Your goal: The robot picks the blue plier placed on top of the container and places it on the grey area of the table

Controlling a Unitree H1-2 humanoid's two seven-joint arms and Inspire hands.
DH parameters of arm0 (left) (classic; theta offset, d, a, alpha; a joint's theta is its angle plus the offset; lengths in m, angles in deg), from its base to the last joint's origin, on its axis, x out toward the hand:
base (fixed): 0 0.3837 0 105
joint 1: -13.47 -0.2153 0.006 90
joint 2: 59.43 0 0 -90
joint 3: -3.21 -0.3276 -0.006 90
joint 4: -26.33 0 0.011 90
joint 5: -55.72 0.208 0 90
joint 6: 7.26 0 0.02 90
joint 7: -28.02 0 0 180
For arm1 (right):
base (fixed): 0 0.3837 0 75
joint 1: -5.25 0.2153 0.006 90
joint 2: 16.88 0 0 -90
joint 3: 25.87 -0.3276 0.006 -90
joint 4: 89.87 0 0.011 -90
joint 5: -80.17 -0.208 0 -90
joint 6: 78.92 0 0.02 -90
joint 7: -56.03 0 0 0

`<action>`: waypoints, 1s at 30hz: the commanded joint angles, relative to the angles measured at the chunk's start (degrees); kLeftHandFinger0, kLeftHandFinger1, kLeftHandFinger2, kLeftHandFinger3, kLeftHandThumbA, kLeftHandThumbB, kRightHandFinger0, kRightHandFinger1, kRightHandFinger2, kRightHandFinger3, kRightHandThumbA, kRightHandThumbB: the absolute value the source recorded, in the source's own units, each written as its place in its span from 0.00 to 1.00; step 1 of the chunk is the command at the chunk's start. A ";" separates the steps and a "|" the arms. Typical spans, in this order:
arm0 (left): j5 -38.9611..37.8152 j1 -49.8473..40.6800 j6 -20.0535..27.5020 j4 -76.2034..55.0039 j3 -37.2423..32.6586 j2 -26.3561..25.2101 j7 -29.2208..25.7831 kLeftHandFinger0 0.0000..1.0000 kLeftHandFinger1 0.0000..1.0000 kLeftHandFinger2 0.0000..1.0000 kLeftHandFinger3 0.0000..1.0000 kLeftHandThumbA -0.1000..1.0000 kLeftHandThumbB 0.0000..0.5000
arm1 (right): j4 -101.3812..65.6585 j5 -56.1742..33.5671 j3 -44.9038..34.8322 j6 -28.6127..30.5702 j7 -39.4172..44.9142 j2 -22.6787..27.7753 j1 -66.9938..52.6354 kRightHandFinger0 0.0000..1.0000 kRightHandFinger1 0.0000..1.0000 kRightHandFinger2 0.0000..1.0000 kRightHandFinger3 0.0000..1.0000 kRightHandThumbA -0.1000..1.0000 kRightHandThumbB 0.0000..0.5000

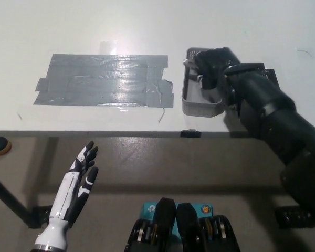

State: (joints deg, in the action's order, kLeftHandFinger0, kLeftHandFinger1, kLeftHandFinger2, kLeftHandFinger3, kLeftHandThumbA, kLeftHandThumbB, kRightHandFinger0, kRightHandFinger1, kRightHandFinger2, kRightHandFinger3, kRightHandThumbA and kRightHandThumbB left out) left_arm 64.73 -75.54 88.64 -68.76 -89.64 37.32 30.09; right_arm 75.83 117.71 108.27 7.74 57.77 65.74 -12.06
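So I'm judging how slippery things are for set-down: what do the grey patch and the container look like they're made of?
The grey patch looks like overlapping strips of duct tape: glossy, with wrinkles, uneven edges and a bright glare. The container looks like matte grey moulded plastic, with a perforated rim, though the material isn't certain. The black right robot hand covers its upper part. The white left robot hand is held in the air in front of the table.

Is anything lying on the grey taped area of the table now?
No, the grey taped area is bare; the right hand is over the container.
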 commanded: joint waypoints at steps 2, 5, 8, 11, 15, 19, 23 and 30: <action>-1.18 1.50 1.41 -0.90 0.18 -0.59 0.81 1.00 1.00 1.00 1.00 0.95 0.24 | -0.48 2.82 -0.25 0.34 -4.27 3.64 7.36 0.09 0.13 0.35 0.76 0.00 0.45; -1.15 1.69 1.35 -0.85 0.12 -0.79 0.90 1.00 1.00 1.00 1.00 0.95 0.24 | -0.78 3.32 -0.23 0.70 -3.20 3.54 9.34 0.00 0.00 0.25 0.66 0.00 0.46; -1.59 1.82 1.22 -0.96 0.01 -0.79 1.11 1.00 1.00 1.00 1.00 0.95 0.22 | -1.12 3.82 -0.09 2.08 -2.43 3.51 11.22 0.05 0.09 0.31 0.56 0.01 0.46; -1.43 1.92 1.17 -1.00 0.03 -0.81 1.17 1.00 1.00 1.00 1.00 0.95 0.22 | -1.34 4.61 0.34 3.22 -3.39 2.99 12.51 0.15 0.16 0.34 0.43 0.00 0.48; -1.08 2.22 0.90 -1.13 -0.04 -0.70 1.18 1.00 1.00 1.00 1.00 0.95 0.23 | -2.83 6.25 1.28 3.34 -3.80 1.71 13.92 0.01 0.10 0.36 0.46 0.02 0.56; -1.20 2.46 0.52 -1.43 -0.05 -0.79 1.55 1.00 1.00 1.00 1.00 0.96 0.23 | -3.41 6.48 1.01 3.94 -3.95 0.48 14.72 0.01 0.13 0.37 0.54 0.09 0.66; 0.25 2.57 0.67 -1.54 -0.25 -0.97 1.40 1.00 1.00 1.00 1.00 0.97 0.22 | -2.66 7.15 1.26 4.82 -5.60 -1.64 15.09 0.00 0.03 0.26 0.55 0.00 0.63; -0.35 2.14 -0.10 -2.12 -0.19 -0.74 1.97 1.00 1.00 1.00 1.00 0.95 0.23 | -1.03 7.04 0.63 5.60 -6.13 -6.49 15.17 0.01 0.09 0.30 0.55 0.05 0.74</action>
State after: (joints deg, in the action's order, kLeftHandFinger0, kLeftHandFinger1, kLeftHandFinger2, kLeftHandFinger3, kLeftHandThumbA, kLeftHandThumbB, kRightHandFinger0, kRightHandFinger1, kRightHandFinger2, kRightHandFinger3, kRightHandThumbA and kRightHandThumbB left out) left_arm 64.22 -73.91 88.49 -68.90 -89.72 37.18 31.55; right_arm 74.89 123.69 109.36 11.90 55.26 60.62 -2.73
